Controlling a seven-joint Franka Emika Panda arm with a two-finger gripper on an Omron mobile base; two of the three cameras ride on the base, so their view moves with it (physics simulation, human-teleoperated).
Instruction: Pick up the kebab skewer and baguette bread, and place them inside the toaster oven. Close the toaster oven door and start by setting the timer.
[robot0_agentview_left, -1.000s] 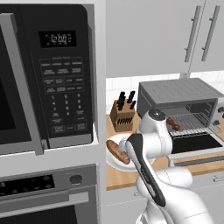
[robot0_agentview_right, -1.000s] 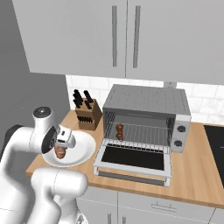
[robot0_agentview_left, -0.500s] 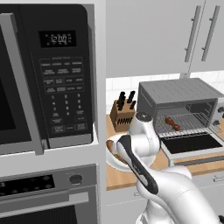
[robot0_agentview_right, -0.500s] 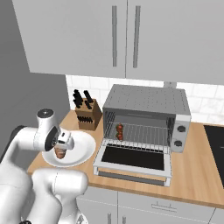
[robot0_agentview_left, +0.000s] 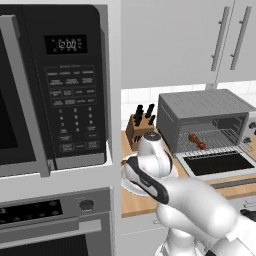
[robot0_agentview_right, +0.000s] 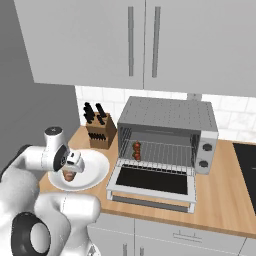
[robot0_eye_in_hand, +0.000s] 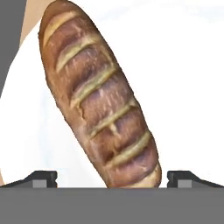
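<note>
The baguette bread, golden-brown with diagonal slashes, lies on a white plate. My gripper hangs open just above it. The loaf's near end sits between the two fingertips, and neither one touches it. From the right base view the gripper hovers over the baguette bread on the plate. The kebab skewer rests on the wire rack inside the toaster oven. The toaster oven door is folded down flat. The left base view also shows the kebab skewer in the toaster oven.
A knife block stands behind the plate, against the tiled wall. A black microwave and a wall oven fill the left side. Upper cabinets hang over the counter. Bare wooden counter lies right of the toaster oven.
The arm has shifted slightly and moved a little lower at the plate, bringing the hand over the baguette. The gripper stayed open.
</note>
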